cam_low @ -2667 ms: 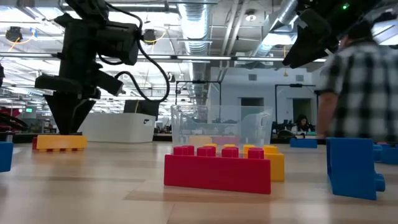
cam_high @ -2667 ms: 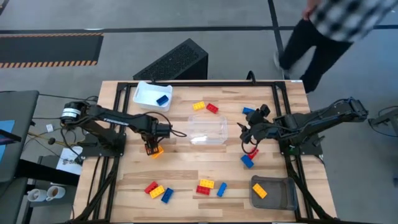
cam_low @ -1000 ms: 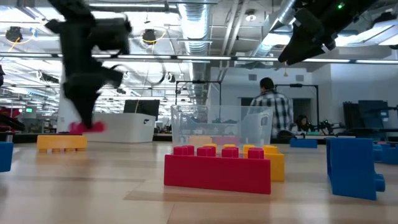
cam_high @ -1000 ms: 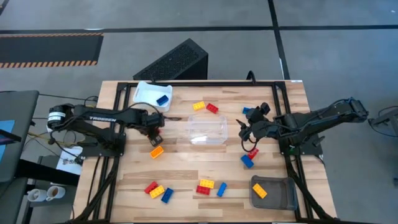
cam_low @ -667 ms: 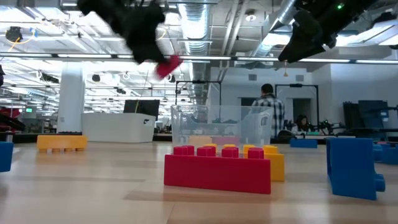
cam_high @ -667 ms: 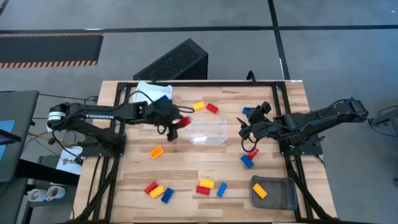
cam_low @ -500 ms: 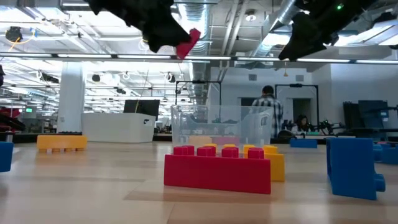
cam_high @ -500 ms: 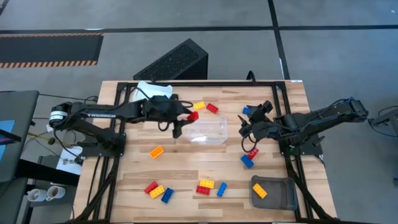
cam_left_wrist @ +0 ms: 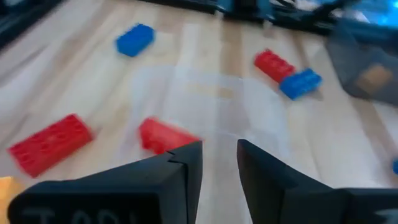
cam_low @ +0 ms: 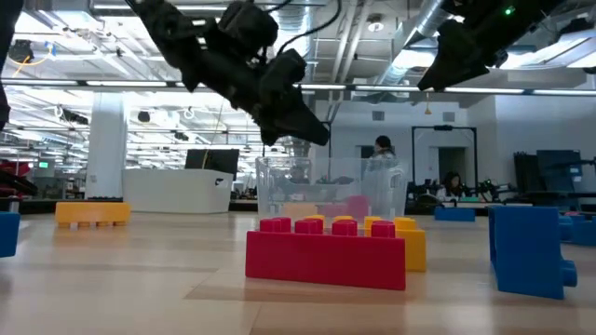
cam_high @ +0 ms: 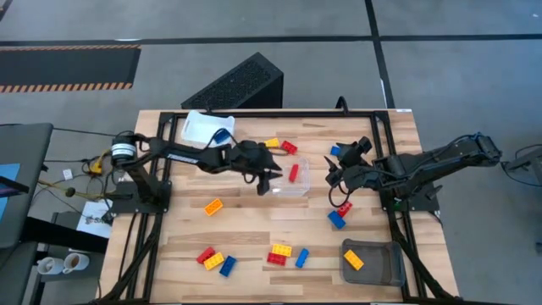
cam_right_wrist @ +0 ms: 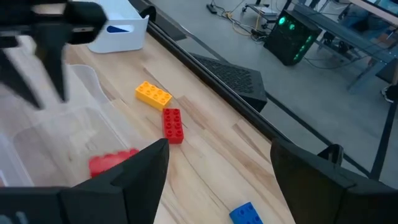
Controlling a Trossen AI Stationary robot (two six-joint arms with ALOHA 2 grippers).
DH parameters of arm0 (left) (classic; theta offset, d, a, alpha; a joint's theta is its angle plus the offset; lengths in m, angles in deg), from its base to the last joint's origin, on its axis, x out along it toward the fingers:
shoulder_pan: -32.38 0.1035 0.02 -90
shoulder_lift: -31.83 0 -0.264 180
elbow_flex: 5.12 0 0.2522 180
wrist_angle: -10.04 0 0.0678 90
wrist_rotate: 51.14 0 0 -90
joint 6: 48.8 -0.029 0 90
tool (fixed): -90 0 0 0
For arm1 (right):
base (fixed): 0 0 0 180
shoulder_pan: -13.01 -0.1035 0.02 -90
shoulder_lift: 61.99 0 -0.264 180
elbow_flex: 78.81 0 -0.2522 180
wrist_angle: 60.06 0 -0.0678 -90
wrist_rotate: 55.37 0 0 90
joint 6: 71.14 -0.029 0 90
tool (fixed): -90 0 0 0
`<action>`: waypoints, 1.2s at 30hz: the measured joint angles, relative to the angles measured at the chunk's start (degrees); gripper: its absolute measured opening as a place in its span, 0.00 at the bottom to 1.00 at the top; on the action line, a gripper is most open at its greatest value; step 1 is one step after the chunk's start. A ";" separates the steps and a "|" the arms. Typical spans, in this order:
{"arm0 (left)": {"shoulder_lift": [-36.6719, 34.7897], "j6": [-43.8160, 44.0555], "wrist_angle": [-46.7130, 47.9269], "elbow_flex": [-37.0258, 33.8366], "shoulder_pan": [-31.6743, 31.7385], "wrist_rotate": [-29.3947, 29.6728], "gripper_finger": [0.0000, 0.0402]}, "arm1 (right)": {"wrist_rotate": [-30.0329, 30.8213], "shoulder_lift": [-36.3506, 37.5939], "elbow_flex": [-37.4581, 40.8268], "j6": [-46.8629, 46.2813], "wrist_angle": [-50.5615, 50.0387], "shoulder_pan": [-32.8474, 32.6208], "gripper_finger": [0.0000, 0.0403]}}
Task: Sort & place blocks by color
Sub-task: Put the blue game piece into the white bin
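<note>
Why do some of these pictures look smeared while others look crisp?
Left wrist view: red brick and table smeared. Low view: left arm blurred, red brick in the clear tray pink through its wall, front red brick sharp. High view: crisp.

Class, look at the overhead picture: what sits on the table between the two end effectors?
In the high view, the clear tray, holding a red block, lies between the left end effector and right end effector.

Fifteen blocks (cam_high: pixel 271 144) in all: five red, five blue, three yellow, two orange. Three trays: one white tray (cam_high: pixel 193 127), one clear tray (cam_high: pixel 279 188), one grey tray (cam_high: pixel 383 268). Two arms (cam_high: pixel 178 155).
</note>
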 joint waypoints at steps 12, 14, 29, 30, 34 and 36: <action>-7.85 -1.27 -1.08 0.02 1.71 -0.36 0.37 | -0.06 0.00 0.00 -0.15 0.22 0.18 0.75; -10.22 -1.98 -1.32 0.04 1.69 -0.35 0.38 | -0.07 0.00 0.00 -0.69 0.19 0.59 0.75; -14.06 -1.03 -25.09 -13.75 3.74 3.85 0.38 | -5.91 -6.73 0.00 -14.62 -5.29 12.58 0.75; -14.06 -1.03 -27.55 -14.76 4.08 3.74 0.38 | -5.95 -7.25 0.00 -14.60 -5.02 13.26 0.75; -14.06 0.84 -33.43 -18.63 6.20 3.32 0.38 | -6.87 -8.72 0.00 -14.27 -4.98 16.54 0.75; -14.06 2.48 -37.17 -20.12 7.31 2.15 0.38 | -8.22 -9.26 0.02 -13.26 -5.30 18.35 0.75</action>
